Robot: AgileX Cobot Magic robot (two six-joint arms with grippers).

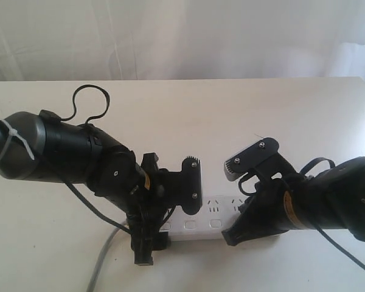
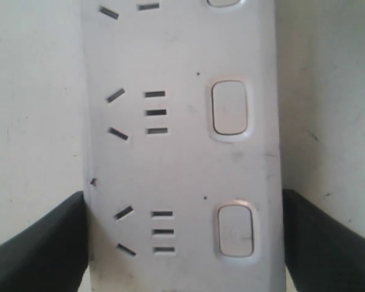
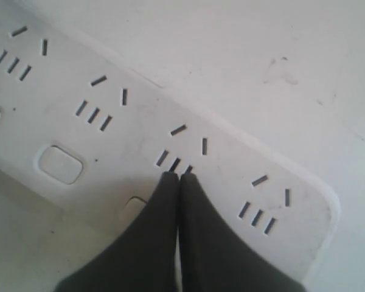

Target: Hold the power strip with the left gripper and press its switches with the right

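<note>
A white curtain [image 1: 182,36] hangs behind the pale desk [image 1: 243,109]. The power strip [image 1: 208,222] lies out on the desk, clamped across its width by the left gripper [image 1: 170,222]. The right gripper [image 1: 230,169], fingers pressed together, points down over the strip beside its switches [image 2: 230,107]; I can't tell whether it touches.

I record the power strip [image 2: 176,164] white, with dark slot clusters repeating; switches [image 2: 231,108] white. Cord [image 1: 102,258] grey, lower left. My left gripper [image 2: 184,204] black; my right gripper [image 3: 179,177] black, label [image 1: 288,210] orange-yellow. Table [image 1: 280,109] cream.
</note>
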